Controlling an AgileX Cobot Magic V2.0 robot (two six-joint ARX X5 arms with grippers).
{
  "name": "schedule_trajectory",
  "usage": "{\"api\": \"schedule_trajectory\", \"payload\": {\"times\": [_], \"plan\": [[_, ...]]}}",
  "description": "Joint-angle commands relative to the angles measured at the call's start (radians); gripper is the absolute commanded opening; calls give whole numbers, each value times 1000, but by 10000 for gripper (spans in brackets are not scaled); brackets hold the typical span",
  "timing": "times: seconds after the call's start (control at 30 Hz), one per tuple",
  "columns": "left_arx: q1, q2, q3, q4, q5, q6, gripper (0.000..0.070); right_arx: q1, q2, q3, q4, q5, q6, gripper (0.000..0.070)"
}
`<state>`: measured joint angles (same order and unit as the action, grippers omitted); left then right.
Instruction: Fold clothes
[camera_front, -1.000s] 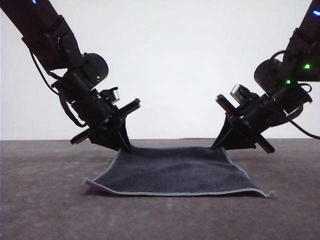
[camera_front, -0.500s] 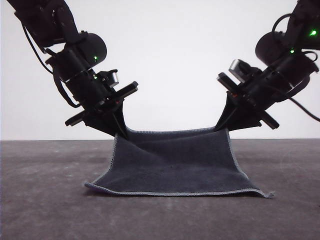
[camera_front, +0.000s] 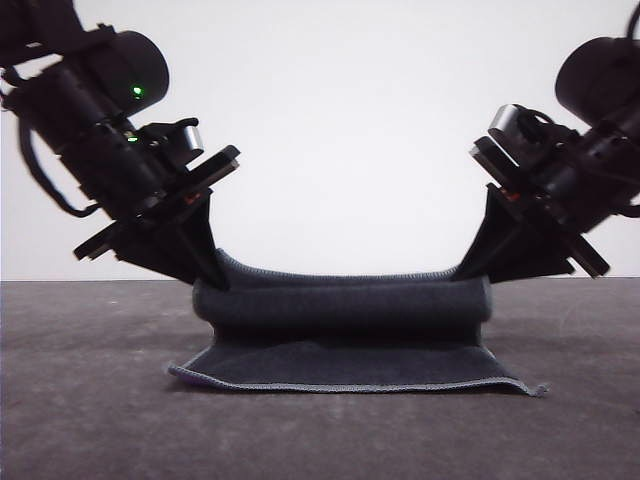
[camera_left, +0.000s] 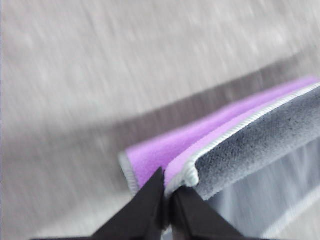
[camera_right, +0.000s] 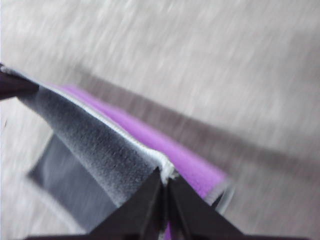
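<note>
At the lower centre of the front view the cloth (camera_front: 345, 340) lies on the grey table (camera_front: 90, 400), its near stitched edge flat while its far part is raised and curled toward the camera in a charcoal roll. Behind it, at middle left, the left gripper (camera_front: 212, 280) pinches the roll's left corner; at middle right the right gripper (camera_front: 474, 272) pinches the other. Both wrist views show the fingertips pressed together on the stitched hem, purple underside exposed.
</note>
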<state>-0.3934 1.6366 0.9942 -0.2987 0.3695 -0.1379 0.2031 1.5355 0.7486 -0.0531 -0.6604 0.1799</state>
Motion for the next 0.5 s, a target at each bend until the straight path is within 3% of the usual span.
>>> {"api": "schedule_trajectory", "payload": {"times": [0.0, 0.1, 0.2, 0.3, 0.37, 0.47], "plan": [[-13, -1, -15, 0, -2, 11, 1, 8, -13, -23, 8, 6, -11, 6], [-36, -32, -47, -22, -2, -14, 38, 22, -57, -77, -1, 6, -6, 54], [-50, -56, -53, -79, -2, -37, 234, 25, -100, -107, -40, 6, 2, 182], [-52, -88, -53, -142, 1, -53, 421, 25, -152, -109, -114, 7, 3, 221], [-52, -119, -54, -193, 21, -57, 474, 24, -199, -109, -164, 7, 5, 221], [-52, -184, -54, -278, 35, -53, 476, 24, -276, -109, -223, 7, 31, 221]]}}
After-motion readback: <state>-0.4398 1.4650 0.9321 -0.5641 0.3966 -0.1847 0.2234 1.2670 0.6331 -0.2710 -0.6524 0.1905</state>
